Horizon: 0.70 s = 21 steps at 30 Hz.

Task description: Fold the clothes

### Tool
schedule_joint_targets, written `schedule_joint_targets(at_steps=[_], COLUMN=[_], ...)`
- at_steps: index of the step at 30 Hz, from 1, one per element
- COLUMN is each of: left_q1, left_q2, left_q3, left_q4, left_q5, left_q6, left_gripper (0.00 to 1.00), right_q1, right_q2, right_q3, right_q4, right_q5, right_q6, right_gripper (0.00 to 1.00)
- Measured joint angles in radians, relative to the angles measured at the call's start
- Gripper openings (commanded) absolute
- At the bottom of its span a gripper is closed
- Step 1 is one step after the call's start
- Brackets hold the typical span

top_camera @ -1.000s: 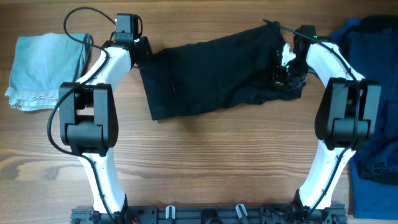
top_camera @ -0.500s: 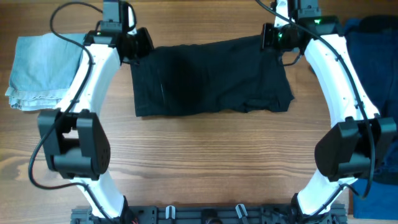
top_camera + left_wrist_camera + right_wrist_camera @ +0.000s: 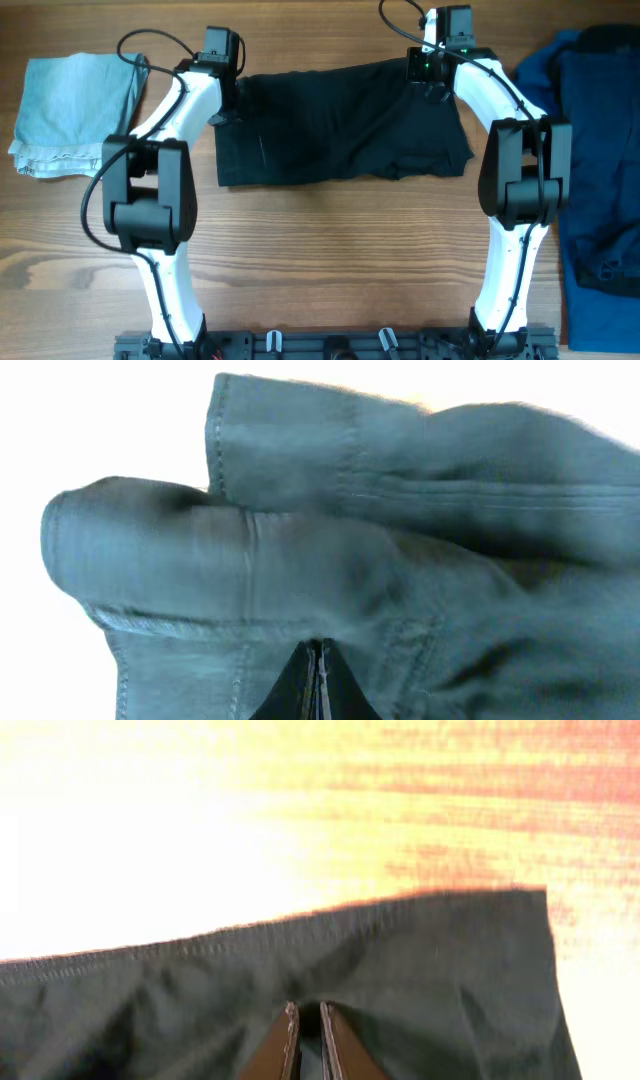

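1. The black shorts (image 3: 340, 125) are laid out flat on the wooden counter (image 3: 330, 260). They lie toward 12 o'clock in the overhead view, with the long side running from 9 to 3 o'clock.
2. The left jaws are shut just over the shorts at the garment's 10 o'clock corner. In the left wrist view the two fingers (image 3: 300, 695) are pressed together with only a thin line between them. Bunched, stitched hems are piled just beyond the tips.
3. The right jaws are placed at the garment's 1 o'clock corner. In the right wrist view the fingers (image 3: 284, 1045) are drawn almost together, and dark fabric is seen in the narrow gap, so the fingers are just over the shorts, inside a hemmed edge.
4. That hemmed edge crosses the right wrist view from 9 to 3 o'clock, and glare-washed counter is seen beyond it toward 12 o'clock.
5. The shorts' edge toward 6 o'clock is slightly rippled near the 4 o'clock corner.
6. A pale blue folded cloth (image 3: 70, 110) is seen at 10 o'clock on the counter, well apart from the shorts.
7. A deep blue rumpled garment heap (image 3: 600, 150) is seen at 3 o'clock, partly cut off by the frame.
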Motion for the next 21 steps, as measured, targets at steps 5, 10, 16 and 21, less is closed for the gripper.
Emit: schedule_joint_targets(at_steps=[5,10,16,21], left_q1=[0.0,-0.01,-0.108,-0.201], left_q2=[0.029,-0.027,-0.224,-0.101], left_q3=[0.005,0.046,0.111,0.105], left_q4=[0.018,0.034,0.136,0.203], left_q5=[-0.018,-0.029,0.159,0.246], left_q6=[0.004,0.005,0.001,-0.001], left_gripper=[0.04,0.04,0.04,0.04], right_q1=[0.0,0.0,0.034,0.132], right_q2=[0.013,-0.081,-0.418,-0.406], right_q3=[0.0,-0.003,0.014,-0.036], right_q4=[0.033,-0.025,-0.357,-0.519], right_q5=[0.028,-0.014,-0.309,-0.352], right_q6=[0.003,0.007,0.018,0.018], right_gripper=[0.14,0.07,0.04,0.04])
